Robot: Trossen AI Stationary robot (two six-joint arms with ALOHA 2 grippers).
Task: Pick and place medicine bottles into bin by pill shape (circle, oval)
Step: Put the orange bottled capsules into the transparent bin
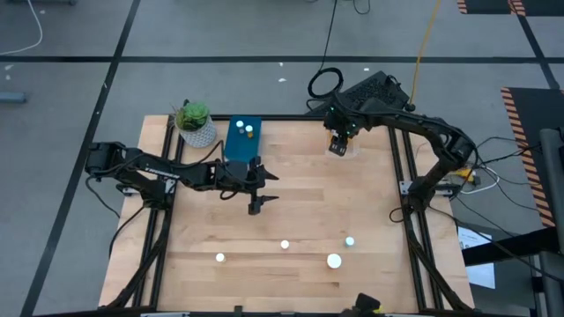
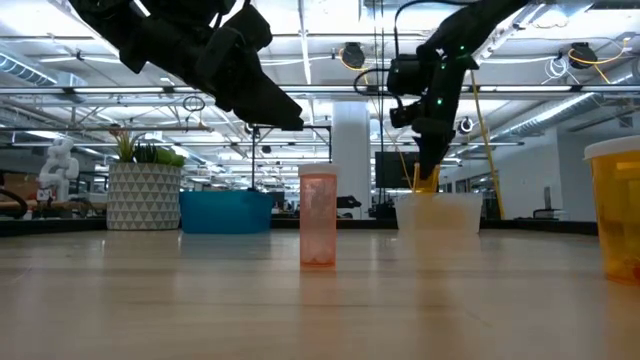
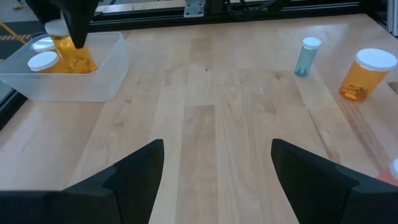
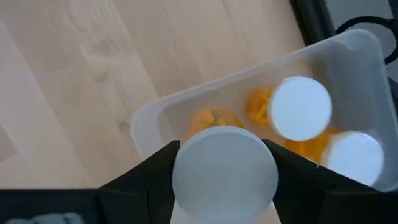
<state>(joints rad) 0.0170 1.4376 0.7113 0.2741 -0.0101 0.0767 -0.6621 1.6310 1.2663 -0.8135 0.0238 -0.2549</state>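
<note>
Four bottles (image 1: 285,245) stand loose along the table's near side. Mid-table, the left gripper (image 3: 217,174) hovers spread and empty. Farthest off, the right gripper (image 4: 225,163) clamps a white-capped bottle (image 4: 225,174) just over the clear bin (image 4: 348,46); released off-centre, it could strike the bottles inside or tip past the rim.
</note>
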